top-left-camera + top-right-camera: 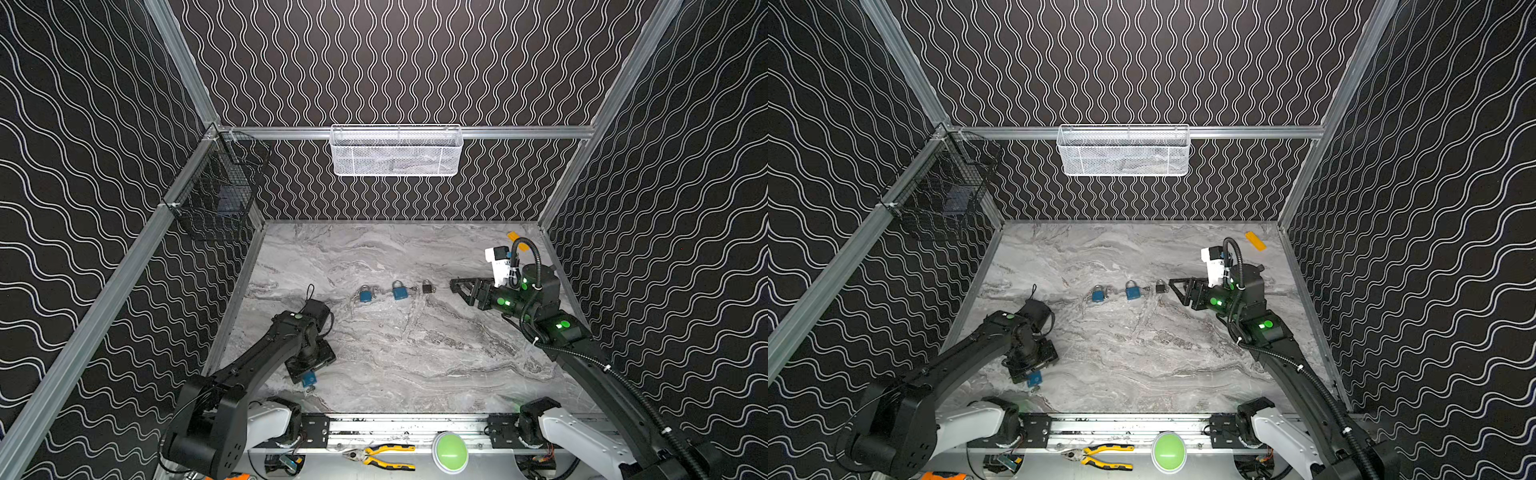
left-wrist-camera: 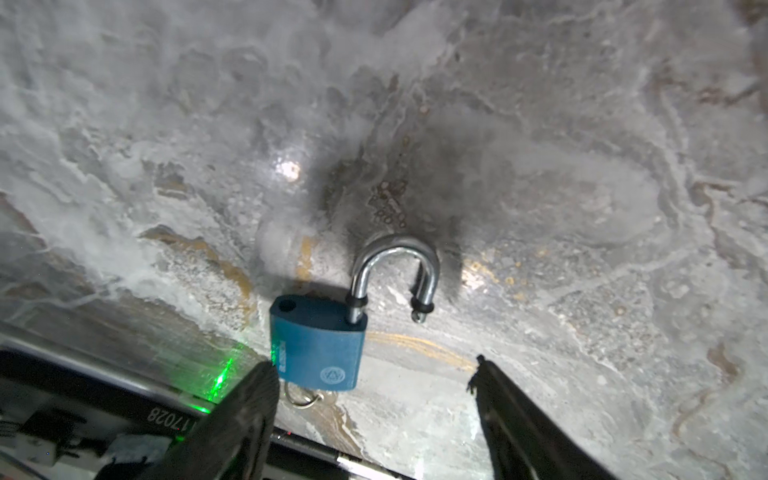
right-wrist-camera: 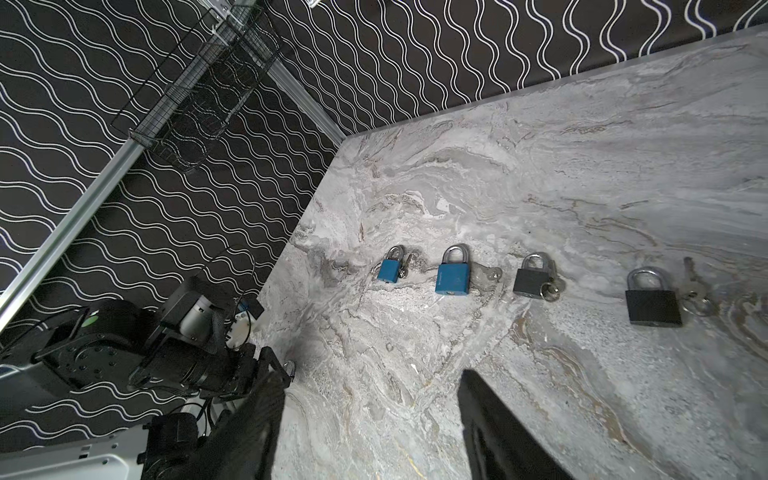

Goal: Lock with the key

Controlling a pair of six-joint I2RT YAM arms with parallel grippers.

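Note:
A blue padlock (image 2: 320, 345) lies flat on the marble table near its front left, its steel shackle (image 2: 395, 266) swung open. A key ring (image 2: 301, 399) shows at the lock's bottom end; the key itself is hidden. My left gripper (image 2: 374, 365) hangs open over the lock's lower end, one finger (image 2: 253, 399) right beside the body. In both top views this padlock (image 1: 309, 379) (image 1: 1034, 378) peeks out below the left wrist. My right gripper (image 1: 457, 289) (image 3: 370, 376) is open and empty, hovering just right of a row of padlocks.
The row holds a small blue padlock (image 3: 388, 270), a larger blue one (image 3: 453, 276), a dark grey one (image 3: 532, 280) and a black one (image 3: 652, 303) with keys (image 3: 692, 286). A white mesh basket (image 1: 396, 151) and a black wire basket (image 1: 216, 187) hang on the walls. A yellow block (image 1: 517, 240) lies back right.

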